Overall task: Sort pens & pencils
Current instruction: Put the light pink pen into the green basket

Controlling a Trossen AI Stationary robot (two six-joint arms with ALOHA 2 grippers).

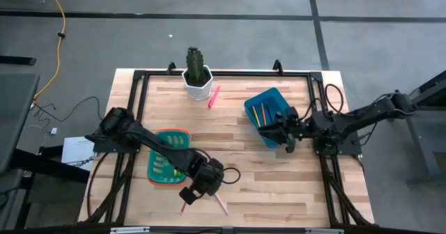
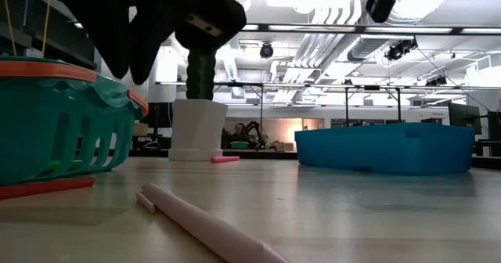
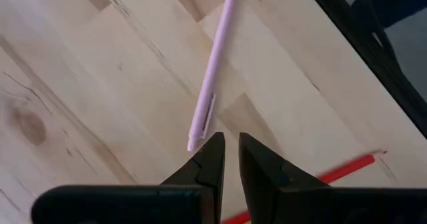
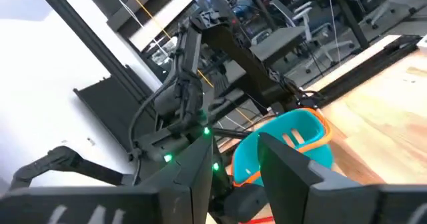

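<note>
Now, left claw: nearly clenched, empty, near front edge.
Pale pink pen: lies just ahead, long axis running away from it.
Right claw: released, over blue bin.

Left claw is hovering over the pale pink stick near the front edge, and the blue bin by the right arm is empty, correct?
Not quite. The left claw does hover over the pale pink stick, but the blue bin by the right arm is not empty: the high view shows thin pencils of different colours lying inside it.
</note>
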